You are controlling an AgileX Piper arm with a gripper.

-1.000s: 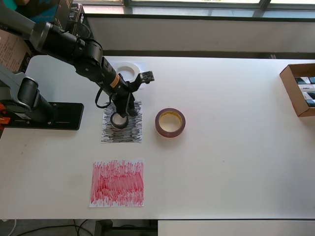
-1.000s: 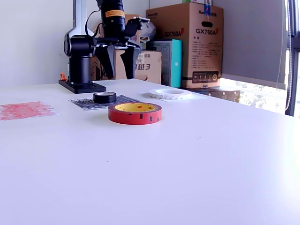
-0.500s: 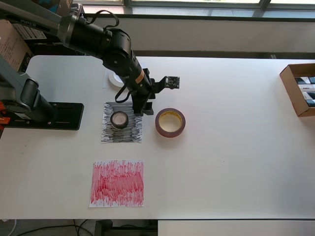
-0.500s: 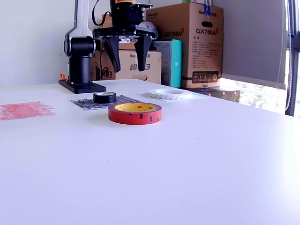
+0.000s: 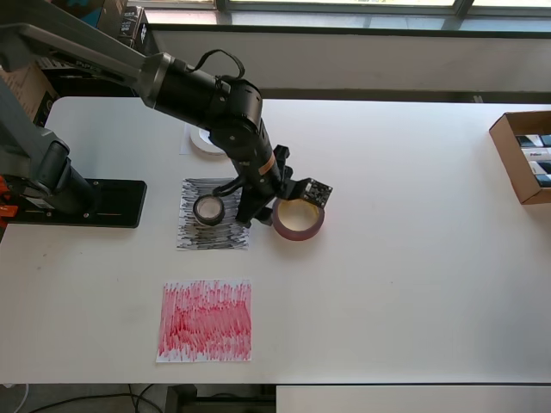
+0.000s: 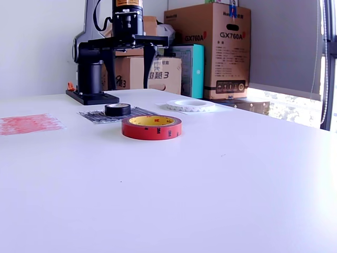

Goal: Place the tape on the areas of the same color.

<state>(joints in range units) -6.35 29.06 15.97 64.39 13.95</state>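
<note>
Black tape roll (image 5: 208, 209) sits on its black-scribbled sheet (image 5: 213, 215); white ring (image 6: 190, 105) looks placed. Your open, empty gripper (image 5: 263, 205) hovers at nine o'clock of the dark-red roll (image 5: 299, 216), which must reach the red sheet (image 5: 206, 320).

You see smooth matt white tabletop (image 6: 221, 174). Large dark-red tape roll (image 6: 151, 127): glossy plastic-looking side, yellowish core. Small black tape roll (image 6: 117, 109): dull sheen. Wide flat white tape ring (image 6: 190, 105): matt. Red-scribbled paper sheet (image 5: 206, 320) and black-scribbled paper sheet (image 5: 213, 215): thin, flat, matt. Brown cardboard boxes (image 6: 210, 50): matt.
</note>
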